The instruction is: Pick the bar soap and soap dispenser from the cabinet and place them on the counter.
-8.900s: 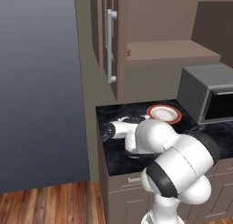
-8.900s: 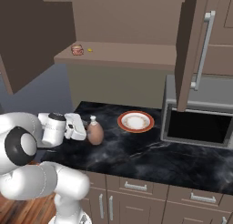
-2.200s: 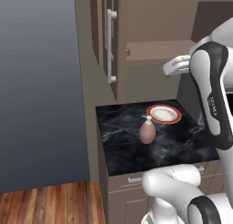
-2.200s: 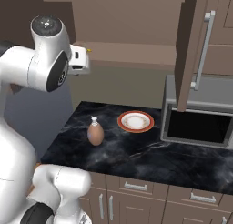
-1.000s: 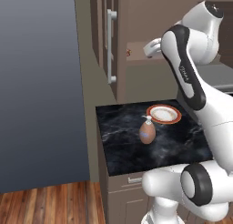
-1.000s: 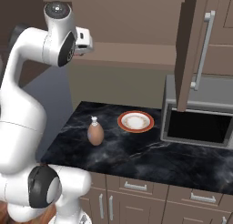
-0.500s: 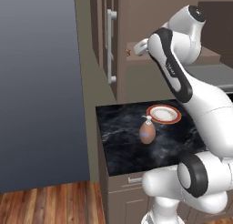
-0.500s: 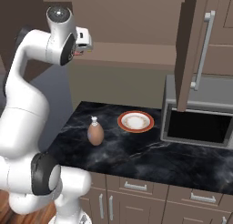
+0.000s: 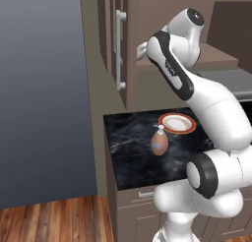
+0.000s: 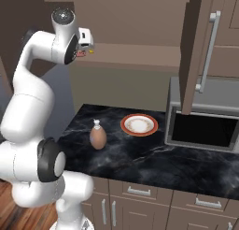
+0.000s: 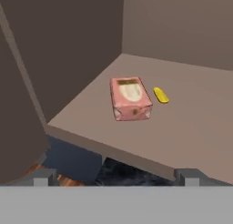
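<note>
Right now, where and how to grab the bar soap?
Probably pinch the bar soap by its two long sides, across its narrow width, from above through the open front: it lies flat on the shelf. A yellow bit lies close beside one long side, apart.

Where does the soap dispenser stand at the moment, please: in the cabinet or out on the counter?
Out: the soap dispenser stands upright on the counter, beside a plate.

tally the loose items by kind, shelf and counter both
bar soap on the cabinet shelf: 1
small yellow item beside it: 1
soap dispenser on the counter: 1
plate on the counter: 1
total: 4
</note>
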Controlling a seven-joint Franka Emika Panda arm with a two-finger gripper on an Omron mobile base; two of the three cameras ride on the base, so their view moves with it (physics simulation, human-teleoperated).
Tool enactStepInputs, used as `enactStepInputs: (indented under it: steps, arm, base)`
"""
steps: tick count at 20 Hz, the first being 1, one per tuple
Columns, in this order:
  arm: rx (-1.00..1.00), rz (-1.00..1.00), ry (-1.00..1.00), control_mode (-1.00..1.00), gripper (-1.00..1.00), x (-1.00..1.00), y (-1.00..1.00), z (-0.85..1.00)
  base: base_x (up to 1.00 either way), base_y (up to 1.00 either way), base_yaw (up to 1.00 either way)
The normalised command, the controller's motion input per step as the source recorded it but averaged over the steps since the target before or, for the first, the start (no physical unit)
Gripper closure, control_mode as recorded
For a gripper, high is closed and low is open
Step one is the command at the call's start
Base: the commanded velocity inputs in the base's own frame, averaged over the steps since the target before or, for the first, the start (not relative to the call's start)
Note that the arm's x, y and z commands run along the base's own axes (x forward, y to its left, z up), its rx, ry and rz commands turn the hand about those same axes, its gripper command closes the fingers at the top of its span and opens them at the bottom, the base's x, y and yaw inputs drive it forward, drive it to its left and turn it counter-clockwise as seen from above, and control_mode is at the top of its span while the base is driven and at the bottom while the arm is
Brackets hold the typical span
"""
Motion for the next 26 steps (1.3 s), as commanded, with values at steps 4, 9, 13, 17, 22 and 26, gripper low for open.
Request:
enactStepInputs:
  steps: [4,9,13,17,22,26]
  arm:
    - [-0.01,0.01,0.0,-1.0,-1.0,0.5,0.13,0.0]
    - [-0.01,0.01,0.0,-1.0,-1.0,0.4,0.07,0.0]
    - [-0.01,0.01,0.0,-1.0,-1.0,0.34,0.06,-0.05]
    - [-0.01,0.0,0.02,-1.0,-1.0,0.32,0.12,-0.08]
    - [-0.01,0.0,0.01,-1.0,-1.0,0.35,0.07,-0.1]
    - [-0.03,0.0,0.01,-1.0,-1.0,0.32,0.01,-0.14]
  base:
    - [0.0,0.0,0.0]
    - [0.0,0.0,0.0]
    - [0.0,0.0,0.0]
    - [0.0,0.0,0.0]
    - [0.0,0.0,0.0]
    - [0.0,0.0,0.0]
